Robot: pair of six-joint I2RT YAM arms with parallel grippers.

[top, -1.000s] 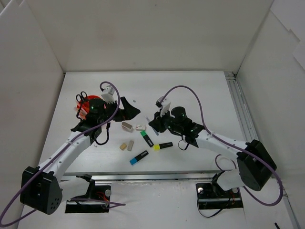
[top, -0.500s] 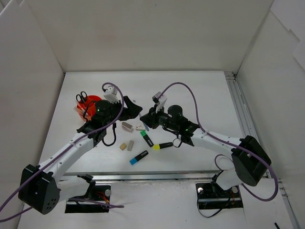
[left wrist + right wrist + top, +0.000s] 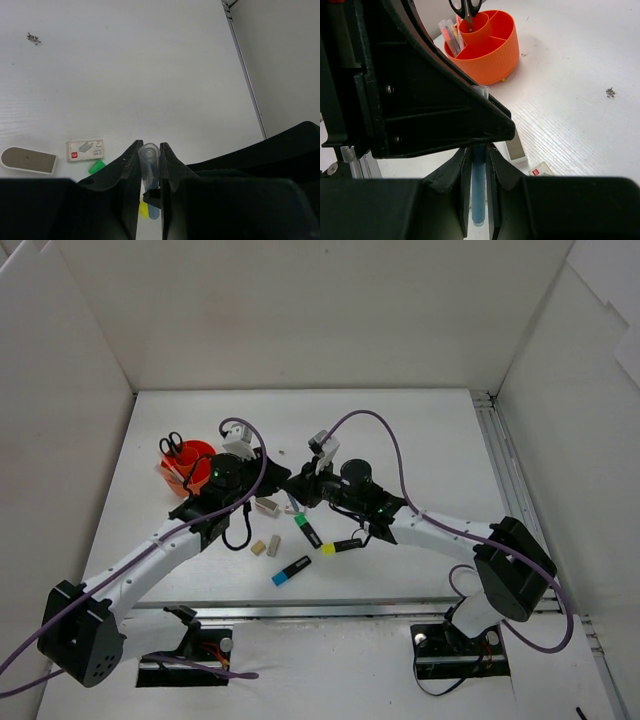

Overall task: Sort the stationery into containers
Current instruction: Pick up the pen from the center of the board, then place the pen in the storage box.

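Observation:
A thin blue pen (image 3: 148, 155) hangs above the table between my two grippers, which meet tip to tip. My left gripper (image 3: 283, 486) is shut on its clear capped end. My right gripper (image 3: 479, 149) still has its jaws tight around the blue barrel (image 3: 479, 200). The round orange-red holder (image 3: 188, 462) stands to the left, with black-handled scissors (image 3: 172, 443) and several pens in it. On the table below lie a green-ended highlighter (image 3: 308, 530), a yellow-ended one (image 3: 346, 544) and a blue-ended one (image 3: 291, 570).
Two beige erasers (image 3: 258, 547) lie left of the highlighters. A grey-white piece (image 3: 266, 506) and a small labelled box (image 3: 85, 150) sit under the grippers. White walls close in the table on three sides, and a rail (image 3: 505, 470) runs along the right edge.
My right arm carried the blue pen leftward. My left gripper swung right to meet it and went from wide open to shut on the pen's end.

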